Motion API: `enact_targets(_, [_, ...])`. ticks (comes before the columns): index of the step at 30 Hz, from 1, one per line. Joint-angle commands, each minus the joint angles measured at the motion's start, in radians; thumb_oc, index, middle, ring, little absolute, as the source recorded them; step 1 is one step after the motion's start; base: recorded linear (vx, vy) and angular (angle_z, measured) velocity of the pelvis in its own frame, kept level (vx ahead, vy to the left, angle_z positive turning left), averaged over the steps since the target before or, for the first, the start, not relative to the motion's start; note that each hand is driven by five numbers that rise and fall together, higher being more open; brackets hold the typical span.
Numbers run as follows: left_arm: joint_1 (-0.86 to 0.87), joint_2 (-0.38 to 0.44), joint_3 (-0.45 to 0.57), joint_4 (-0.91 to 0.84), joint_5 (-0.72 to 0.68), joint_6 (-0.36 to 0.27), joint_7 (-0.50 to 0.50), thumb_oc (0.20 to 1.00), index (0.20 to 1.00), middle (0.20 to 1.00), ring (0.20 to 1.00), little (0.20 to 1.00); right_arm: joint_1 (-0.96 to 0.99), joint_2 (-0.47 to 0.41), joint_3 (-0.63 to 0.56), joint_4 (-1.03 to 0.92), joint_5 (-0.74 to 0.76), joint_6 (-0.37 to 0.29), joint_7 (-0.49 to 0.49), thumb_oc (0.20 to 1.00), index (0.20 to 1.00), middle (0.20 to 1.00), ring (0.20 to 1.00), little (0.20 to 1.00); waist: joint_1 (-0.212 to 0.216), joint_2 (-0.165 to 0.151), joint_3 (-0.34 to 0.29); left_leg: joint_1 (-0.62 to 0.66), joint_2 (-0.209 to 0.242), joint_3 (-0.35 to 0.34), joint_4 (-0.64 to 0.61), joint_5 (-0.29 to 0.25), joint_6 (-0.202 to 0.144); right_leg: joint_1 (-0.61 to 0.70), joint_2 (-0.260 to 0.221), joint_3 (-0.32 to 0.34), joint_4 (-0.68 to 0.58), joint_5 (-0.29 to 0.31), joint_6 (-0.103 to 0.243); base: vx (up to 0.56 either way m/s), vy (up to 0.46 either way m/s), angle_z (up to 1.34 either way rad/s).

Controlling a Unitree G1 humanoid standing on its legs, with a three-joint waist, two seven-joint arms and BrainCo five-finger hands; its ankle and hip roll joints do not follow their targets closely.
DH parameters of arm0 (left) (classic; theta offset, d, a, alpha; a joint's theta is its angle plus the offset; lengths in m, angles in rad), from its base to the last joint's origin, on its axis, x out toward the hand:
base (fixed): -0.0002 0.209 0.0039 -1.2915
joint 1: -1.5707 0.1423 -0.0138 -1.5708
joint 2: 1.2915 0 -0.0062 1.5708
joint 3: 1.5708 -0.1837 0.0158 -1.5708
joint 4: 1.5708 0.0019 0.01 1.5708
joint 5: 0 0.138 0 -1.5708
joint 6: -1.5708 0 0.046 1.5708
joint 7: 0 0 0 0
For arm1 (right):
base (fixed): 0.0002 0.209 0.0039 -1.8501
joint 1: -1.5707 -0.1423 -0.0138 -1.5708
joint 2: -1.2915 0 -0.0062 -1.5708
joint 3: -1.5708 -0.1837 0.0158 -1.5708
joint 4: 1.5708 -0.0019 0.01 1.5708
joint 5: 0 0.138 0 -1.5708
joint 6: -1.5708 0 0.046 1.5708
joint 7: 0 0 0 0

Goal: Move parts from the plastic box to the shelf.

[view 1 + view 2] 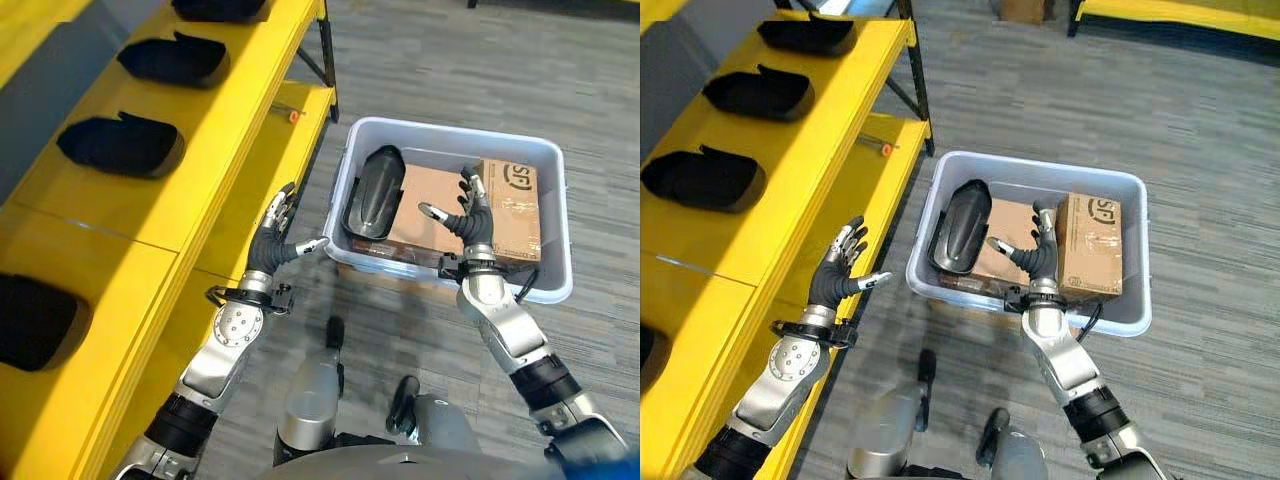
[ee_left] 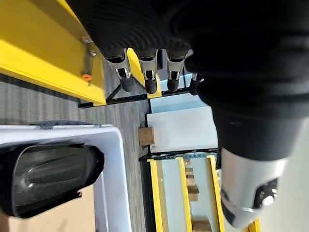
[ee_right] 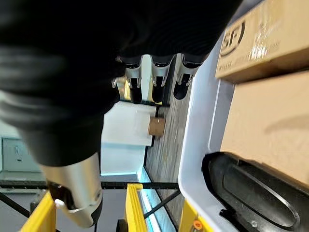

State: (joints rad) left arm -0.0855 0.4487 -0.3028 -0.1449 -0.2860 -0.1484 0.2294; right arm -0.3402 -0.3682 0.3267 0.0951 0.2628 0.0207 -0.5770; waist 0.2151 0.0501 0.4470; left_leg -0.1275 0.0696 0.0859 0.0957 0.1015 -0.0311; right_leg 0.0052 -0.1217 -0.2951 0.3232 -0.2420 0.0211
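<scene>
Currently, both hands are open and empty: the right hand (image 1: 470,222) hovers over the plastic box (image 1: 452,137), poised near the black part (image 1: 374,192); the left hand (image 1: 275,238) waits beside the yellow shelf (image 1: 120,215).

Pretty even indoor light, soft shadows; slight sheen on the yellow shelf (image 1: 150,200), and both wrist views have blurry dark ribbed covers up close
</scene>
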Motion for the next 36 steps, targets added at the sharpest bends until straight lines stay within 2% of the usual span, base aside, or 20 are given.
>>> enact_targets(1, [-0.033,0.035,0.016,-0.128,-0.008,-0.114,-0.053,1.000,1.000,1.000,1.000,1.000,-0.070,0.004,-0.014,0.051,-0.013,-0.007,-0.055,1.000,1.000,1.000,1.000,1.000,0.016,-0.002,-0.019,-0.073,0.032,-0.071,0.052,-0.006,-0.044,-0.025,-0.016,-0.057,0.045,0.057,-0.007,-0.06,-0.008,0.18])
enact_targets(5, [-0.081,0.045,0.003,-0.127,-0.020,-0.129,-0.070,1.000,1.000,1.000,1.000,1.000,-0.172,0.018,-0.024,0.164,0.017,-0.002,-0.076,1.000,1.000,1.000,1.000,1.000,0.042,0.007,0.014,-0.113,0.014,-0.093,0.068,-0.009,-0.038,-0.064,-0.022,-0.070,0.087,0.048,-0.010,-0.07,0.010,0.23])
enact_targets(8, [-0.149,0.058,-0.015,-0.123,-0.022,-0.155,-0.077,1.000,1.000,1.000,1.000,1.000,-0.296,0.034,-0.035,0.284,0.048,0.027,-0.107,1.000,1.000,1.000,1.000,1.000,0.065,0.017,0.051,-0.164,-0.007,-0.110,0.083,-0.012,-0.032,-0.120,-0.029,-0.082,0.141,0.032,-0.015,-0.11,0.030,0.16])
enact_targets(10, [-0.205,0.060,-0.031,-0.116,-0.014,-0.175,-0.066,1.000,1.000,1.000,1.000,1.000,-0.370,0.037,-0.045,0.384,0.074,0.018,-0.123,1.000,1.000,1.000,1.000,1.000,0.077,0.019,0.073,-0.202,-0.018,-0.116,0.091,-0.011,-0.027,-0.164,-0.033,-0.089,0.177,0.024,-0.019,-0.13,0.033,0.20])
enact_targets(13, [-0.261,0.062,-0.046,-0.119,-0.014,-0.159,-0.043,1.000,1.000,1.000,1.000,1.000,-0.421,0.035,-0.058,0.468,0.110,0.014,-0.131,1.000,1.000,1.000,1.000,1.000,0.087,0.020,0.073,-0.246,-0.031,-0.122,0.097,-0.011,-0.022,-0.210,-0.034,-0.095,0.199,0.022,-0.019,-0.05,0.029,0.10])
enact_targets(14, [-0.278,0.061,-0.053,-0.116,-0.015,-0.149,-0.037,1.000,1.000,1.000,1.000,1.000,-0.434,0.038,-0.059,0.496,0.117,0.008,-0.140,1.000,1.000,1.000,1.000,1.000,0.088,0.012,0.073,-0.252,-0.040,-0.128,0.104,-0.032,-0.027,-0.218,-0.038,-0.084,0.212,0.005,-0.011,0.04,0.010,0.11])
enact_targets(20, [-0.379,0.068,-0.079,-0.095,-0.019,-0.123,-0.040,1.000,1.000,1.000,1.000,1.000,-0.525,0.042,-0.067,0.605,0.177,-0.030,-0.189,1.000,1.000,1.000,1.000,1.000,0.099,-0.011,0.073,-0.348,-0.054,-0.130,0.126,-0.035,-0.012,-0.323,-0.034,-0.088,0.258,0.011,-0.007,-0.02,-0.004,0.14])
enact_targets(27, [-0.492,0.047,-0.111,-0.060,-0.024,-0.098,-0.019,1.000,1.000,1.000,1.000,1.000,-0.615,0.042,-0.063,0.650,0.222,0.027,-0.237,1.000,1.000,1.000,1.000,1.000,0.087,-0.020,0.073,-0.408,-0.077,-0.126,0.145,-0.037,0.007,-0.425,-0.036,-0.072,0.317,0.016,0.006,0.00,0.030,0.03])
enact_targets(29, [-0.508,0.040,-0.114,-0.050,-0.024,-0.098,-0.016,1.000,1.000,1.000,1.000,1.000,-0.632,0.040,-0.063,0.665,0.222,0.041,-0.244,1.000,1.000,1.000,1.000,1.000,0.085,-0.018,0.073,-0.417,-0.078,-0.121,0.147,-0.037,0.009,-0.444,-0.039,-0.069,0.329,0.015,0.008,0.00,0.047,0.02])
enact_targets(33, [-0.548,0.028,-0.115,-0.021,-0.031,-0.108,-0.009,1.000,1.000,1.000,1.000,1.000,-0.701,0.014,-0.045,0.727,0.180,0.113,-0.240,1.000,1.000,1.000,1.000,1.000,0.075,-0.004,0.073,-0.458,-0.079,-0.111,0.161,-0.032,0.011,-0.512,-0.039,-0.053,0.371,0.014,0.009,0.00,0.069,-0.04])
enact_targets(36, [-0.568,0.023,-0.122,-0.009,-0.027,-0.117,-0.010,1.000,1.000,1.000,1.000,1.000,-0.727,0.002,-0.033,0.768,0.183,0.128,-0.240,1.000,1.000,1.000,1.000,1.000,0.071,0.000,0.073,-0.478,-0.077,-0.106,0.171,-0.033,0.013,-0.542,-0.039,-0.048,0.390,0.015,0.010,0.00,0.029,-0.05])
